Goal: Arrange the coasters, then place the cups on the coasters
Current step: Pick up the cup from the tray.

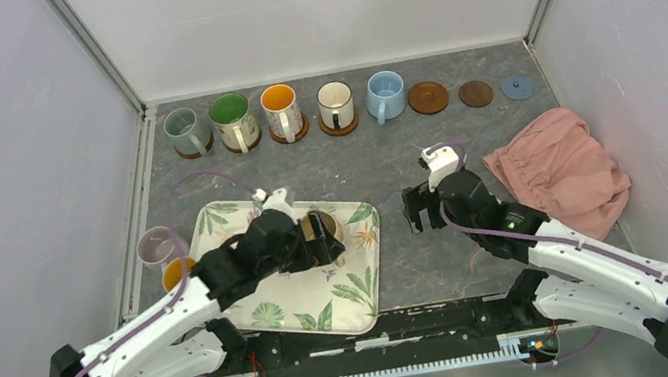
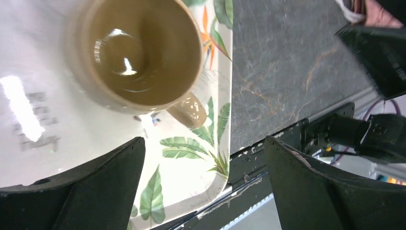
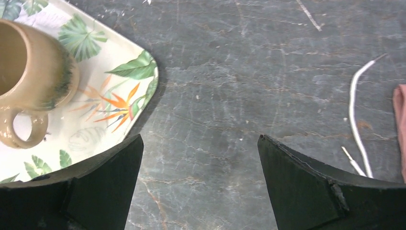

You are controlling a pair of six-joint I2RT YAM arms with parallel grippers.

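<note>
Jaws apart, the left gripper (image 2: 203, 143) hangs over the tan mug (image 2: 139, 52); right gripper (image 3: 200, 139) apart too. An off-centre close could topple it.

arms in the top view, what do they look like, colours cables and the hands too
The left arm and right arm have white shells, black joints and black bases, with a thin purple cable looping along each. The left hand and right hand are black, each with two broad wedge-shaped fingers.
</note>
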